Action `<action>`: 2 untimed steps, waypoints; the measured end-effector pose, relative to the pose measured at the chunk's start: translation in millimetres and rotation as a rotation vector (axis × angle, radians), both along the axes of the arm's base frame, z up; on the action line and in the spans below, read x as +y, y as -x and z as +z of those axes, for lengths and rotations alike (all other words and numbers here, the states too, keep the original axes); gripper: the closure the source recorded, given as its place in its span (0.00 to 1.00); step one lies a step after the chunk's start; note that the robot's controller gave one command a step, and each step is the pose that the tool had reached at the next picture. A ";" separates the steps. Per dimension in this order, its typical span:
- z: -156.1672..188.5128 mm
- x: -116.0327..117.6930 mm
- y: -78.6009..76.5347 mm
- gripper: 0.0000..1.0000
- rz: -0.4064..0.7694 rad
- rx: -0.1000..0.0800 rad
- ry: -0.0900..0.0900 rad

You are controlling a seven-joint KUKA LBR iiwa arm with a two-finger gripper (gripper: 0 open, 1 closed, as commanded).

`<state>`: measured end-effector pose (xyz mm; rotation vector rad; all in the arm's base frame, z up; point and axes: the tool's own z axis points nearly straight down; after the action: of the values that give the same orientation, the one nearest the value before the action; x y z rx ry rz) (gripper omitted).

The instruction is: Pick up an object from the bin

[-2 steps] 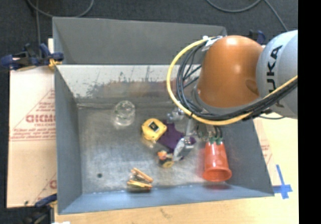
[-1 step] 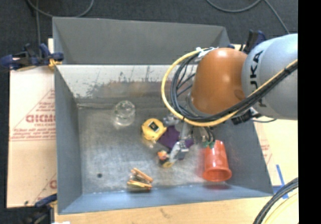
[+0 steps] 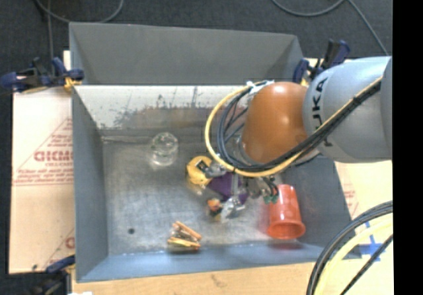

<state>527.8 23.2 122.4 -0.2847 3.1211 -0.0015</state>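
Note:
My gripper [image 3: 232, 206] reaches down in the middle of the bin, below the orange cover on the wrist. Its metal fingertips stand over a small heap: a yellow toy piece [image 3: 197, 170], a purple piece [image 3: 223, 184] and a small orange-brown thing [image 3: 213, 206]. I cannot tell whether anything is between the fingers. A red plastic cup [image 3: 285, 213] lies on its side just right of the gripper, mouth toward the bin's front.
A clear glass-like lid or jar [image 3: 162, 149] sits at the back left of the bin floor. A small bundle of tan and orange sticks [image 3: 183, 237] lies near the front wall. The arm and its cables cover the bin's right back part.

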 end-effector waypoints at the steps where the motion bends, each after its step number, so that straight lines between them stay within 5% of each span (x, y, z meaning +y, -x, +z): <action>1: -46.0 -57.2 4.7 1.00 0.046 0.025 -0.002; 2: -46.0 -57.3 4.4 1.00 0.045 0.024 -0.002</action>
<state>523.5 -34.1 76.4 -0.3574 3.1371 0.0056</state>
